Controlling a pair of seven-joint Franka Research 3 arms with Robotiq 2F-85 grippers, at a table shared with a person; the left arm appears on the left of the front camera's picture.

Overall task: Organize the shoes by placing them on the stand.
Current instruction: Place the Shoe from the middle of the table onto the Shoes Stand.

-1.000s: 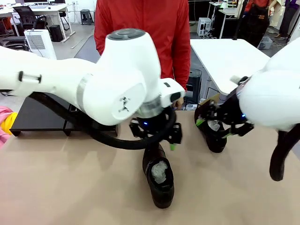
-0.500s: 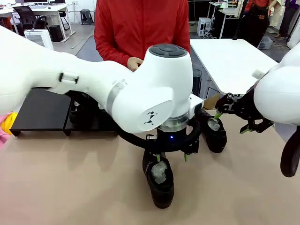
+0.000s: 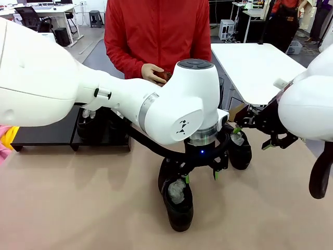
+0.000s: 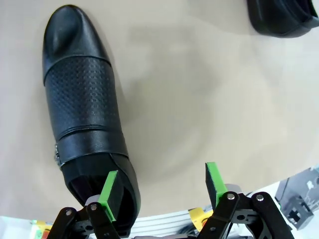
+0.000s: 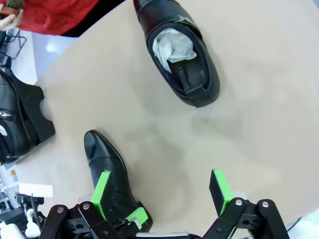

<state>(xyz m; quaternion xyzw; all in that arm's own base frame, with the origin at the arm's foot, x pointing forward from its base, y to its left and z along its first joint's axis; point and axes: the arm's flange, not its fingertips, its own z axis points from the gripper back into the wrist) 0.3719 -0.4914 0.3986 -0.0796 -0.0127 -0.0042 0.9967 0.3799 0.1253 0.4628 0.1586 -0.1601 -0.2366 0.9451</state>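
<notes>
- Two shoes lie loose on the table [image 3: 78, 213] and neither is gripped. The near shoe [image 3: 177, 200] is closest, with paper stuffing [image 3: 177, 191] showing in its opening.
- The left gripper [image 3: 201, 176] hangs just above that shoe, its jaws wide apart with nothing between them. Over the last second it has swung nearer and rightward from above the toe. In the left wrist view one pad [image 4: 108, 188] stands over the rim of the opening and the other over bare table.
- That looks like lining up on the shoe's collar, but no grip is made yet.
- Just beyond, to the right, the second shoe [image 3: 239, 151] rests on the table. The right gripper [image 3: 252, 137] was straddling it a second ago. It has since drawn back and hovers beside it, fingers fully spread and empty.
- So the work seems to have passed to the left arm and the near shoe.
- Farther off on the left, the stand [image 3: 44, 133] is well apart from both loose shoes. Other dark shoes [image 5: 12, 124] already sit on it.
- At the far side, a person's hand [image 3: 151, 72] has come into view holding a small brown thing [image 3: 165, 75].
</notes>
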